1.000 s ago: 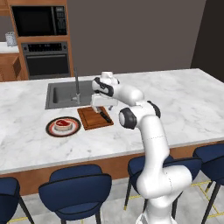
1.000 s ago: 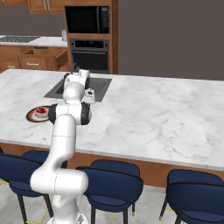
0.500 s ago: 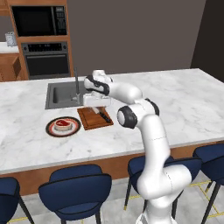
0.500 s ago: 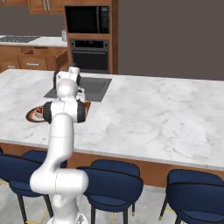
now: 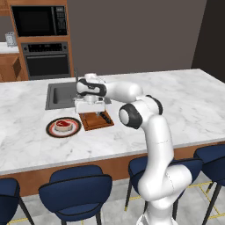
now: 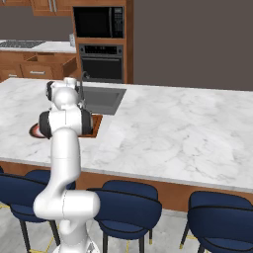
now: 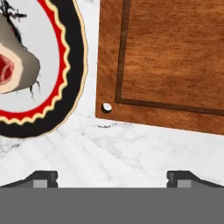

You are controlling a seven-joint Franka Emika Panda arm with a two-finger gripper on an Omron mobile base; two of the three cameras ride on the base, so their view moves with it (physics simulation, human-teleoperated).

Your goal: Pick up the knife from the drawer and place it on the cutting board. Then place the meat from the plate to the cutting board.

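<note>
- The table (image 5: 145, 114) is a white marble island with a sink (image 5: 61, 94) set in toward its far left part.
- The drawer (image 6: 52, 63) stands open in the cabinets beyond the table's far left corner.
- The plate (image 5: 64, 127) lies on the table in front of the sink, nearer the front edge.
- The board (image 5: 96, 120) lies just right of the plate, apart from it.
- The end effector (image 7: 112, 177) hangs above the strip of table between plate and board, fingers spread wide, holding nothing.
- The knife (image 5: 104, 117) lies on the board, by its right side.
- The meat (image 5: 63, 125) sits on the plate's white centre.
</note>
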